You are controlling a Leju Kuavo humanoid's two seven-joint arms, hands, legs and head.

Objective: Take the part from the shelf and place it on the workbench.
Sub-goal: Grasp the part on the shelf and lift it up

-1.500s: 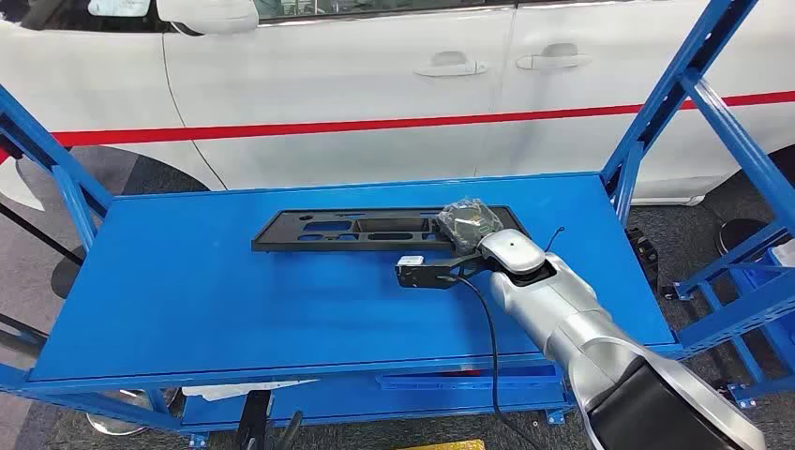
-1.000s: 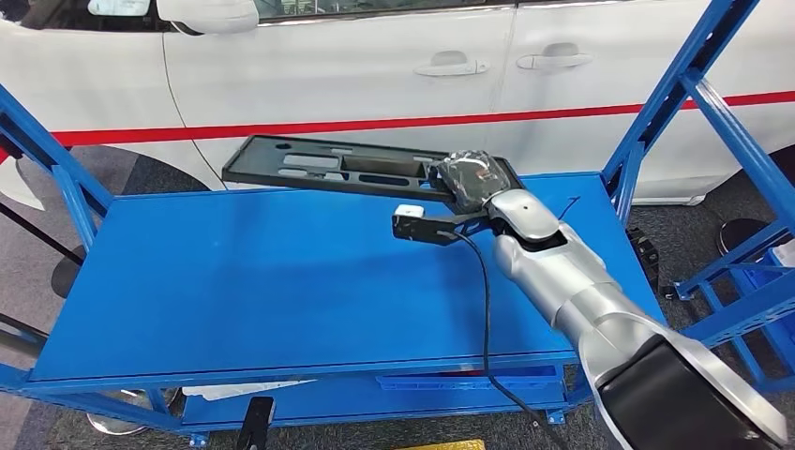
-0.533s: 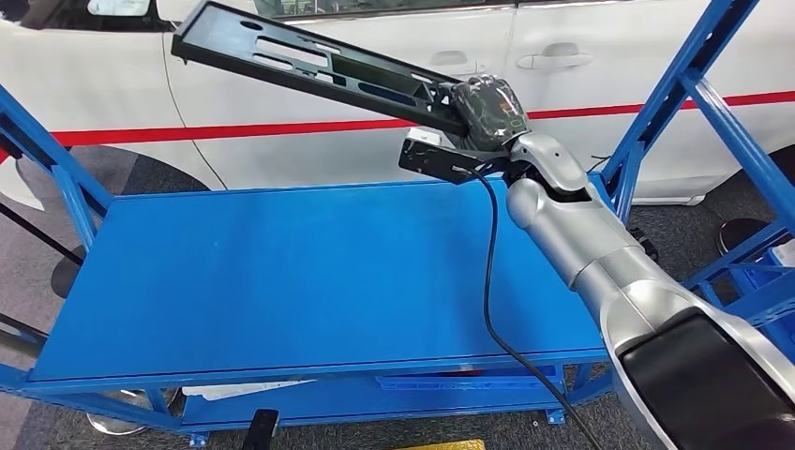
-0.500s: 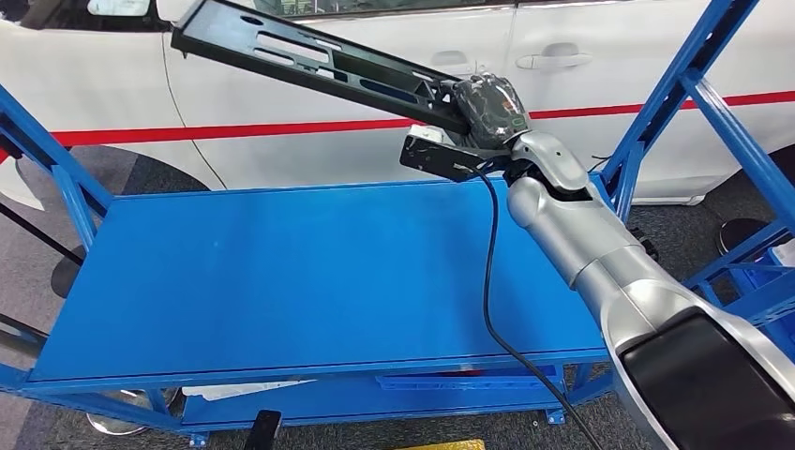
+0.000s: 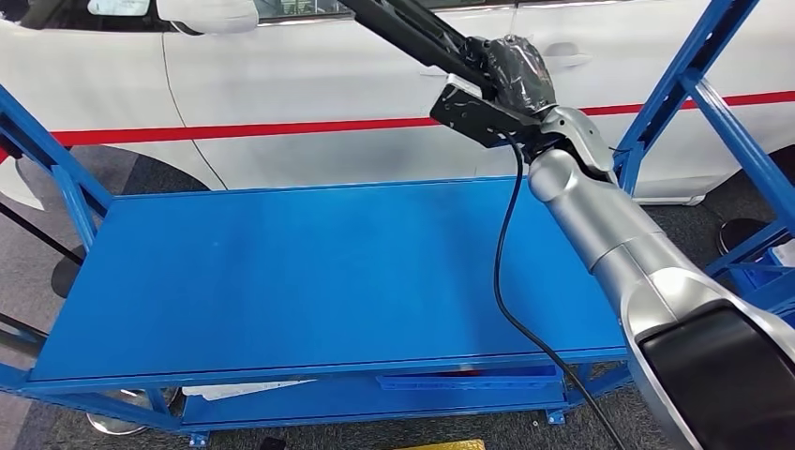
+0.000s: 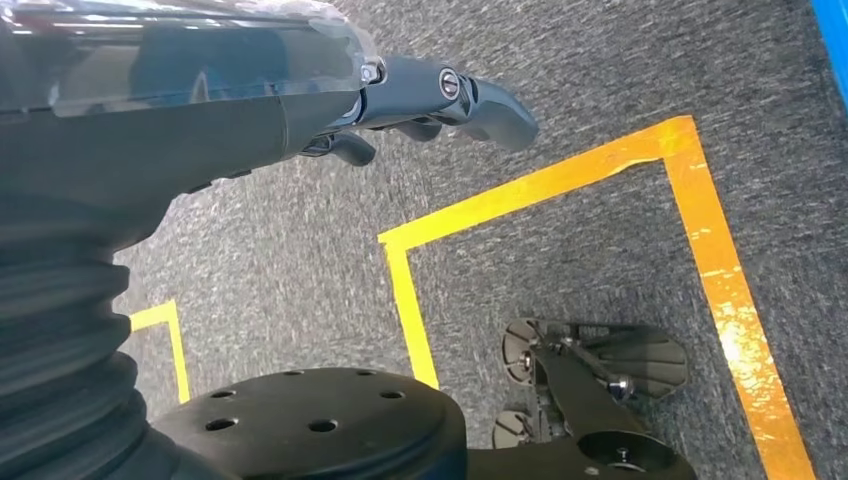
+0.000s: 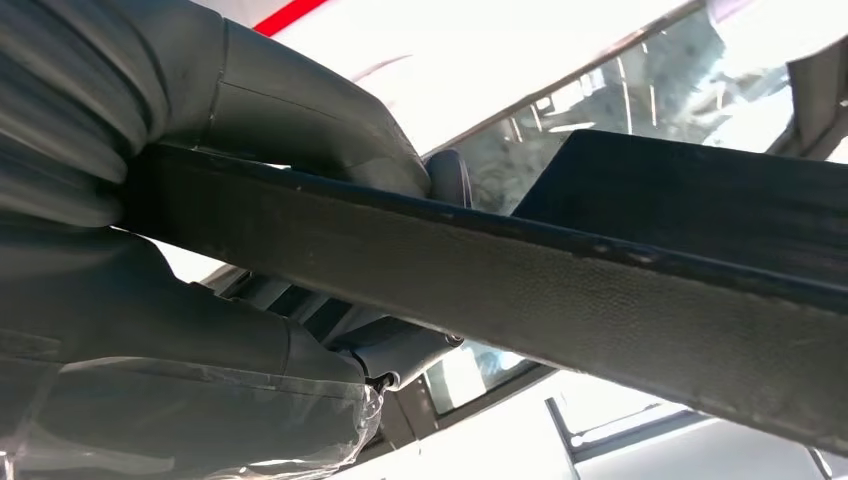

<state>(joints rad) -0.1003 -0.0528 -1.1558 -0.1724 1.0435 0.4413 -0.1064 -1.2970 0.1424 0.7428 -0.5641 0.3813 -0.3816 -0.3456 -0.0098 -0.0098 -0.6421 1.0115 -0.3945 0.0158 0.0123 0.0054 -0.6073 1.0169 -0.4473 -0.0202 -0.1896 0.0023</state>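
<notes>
Head view shows the right hand (image 5: 514, 70) high above the far right side of the blue shelf (image 5: 309, 272), with its fingers closed on one end of the long black part (image 5: 412, 28). The part is off the shelf surface and slants up to the left, out of the picture's top. So the taking seems done; carrying it to the workbench and putting it down there is left. The right arm is stretched forward and upward. In the left wrist view, the left hand (image 6: 400, 100) hangs over the grey floor (image 6: 600, 80), holding nothing, fingers a little curled.
</notes>
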